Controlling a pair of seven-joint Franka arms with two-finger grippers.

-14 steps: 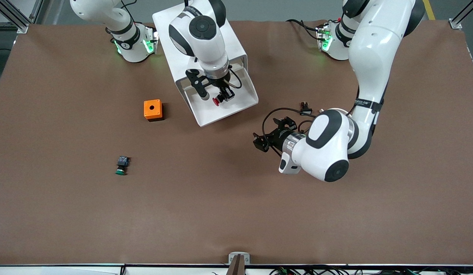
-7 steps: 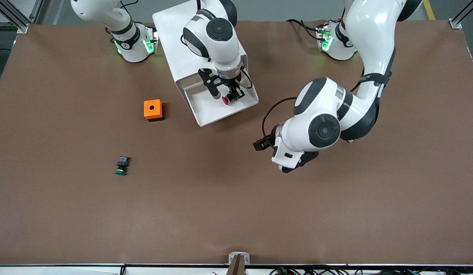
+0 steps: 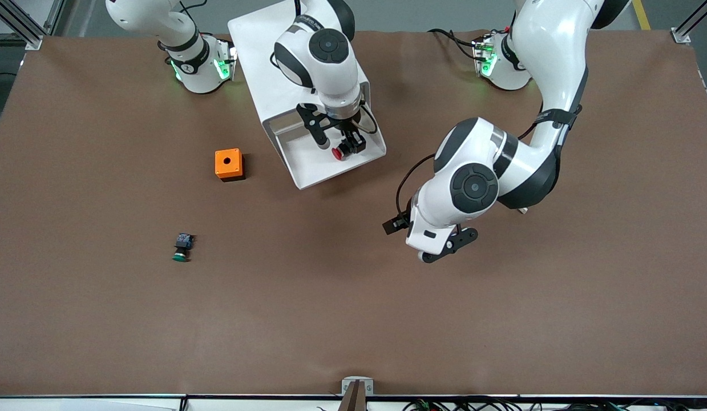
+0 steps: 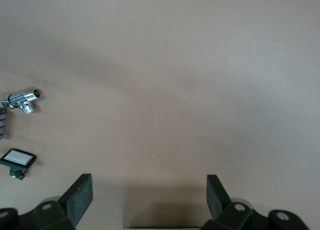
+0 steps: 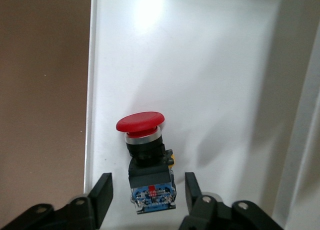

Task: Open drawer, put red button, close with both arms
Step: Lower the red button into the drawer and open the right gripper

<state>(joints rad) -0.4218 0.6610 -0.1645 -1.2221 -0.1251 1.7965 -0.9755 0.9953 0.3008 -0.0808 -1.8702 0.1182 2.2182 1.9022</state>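
Note:
The white drawer (image 3: 307, 168) stands pulled out of its white cabinet (image 3: 273, 57). The red button (image 3: 337, 153) lies on its side on the drawer floor (image 5: 210, 79), near the front wall. In the right wrist view the red button (image 5: 144, 157) shows its red cap, black body and blue rear block. My right gripper (image 3: 347, 144) hangs low over it and is open, its fingers (image 5: 102, 192) standing on either side of the blue block with a gap on each side. My left gripper (image 4: 149, 187) is open over bare table, nearer the front camera than the drawer, with nothing between its fingers.
An orange box (image 3: 228, 164) with a round hole sits beside the drawer, toward the right arm's end. A green-capped button (image 3: 182, 246) lies nearer the front camera. A chrome fitting (image 4: 22, 99) and a small white-faced part (image 4: 17, 159) lie on the table by the left gripper.
My right gripper carried the red button along the drawer toward the left arm's end, then opened and let it go. The left arm's wrist swung round over the table.

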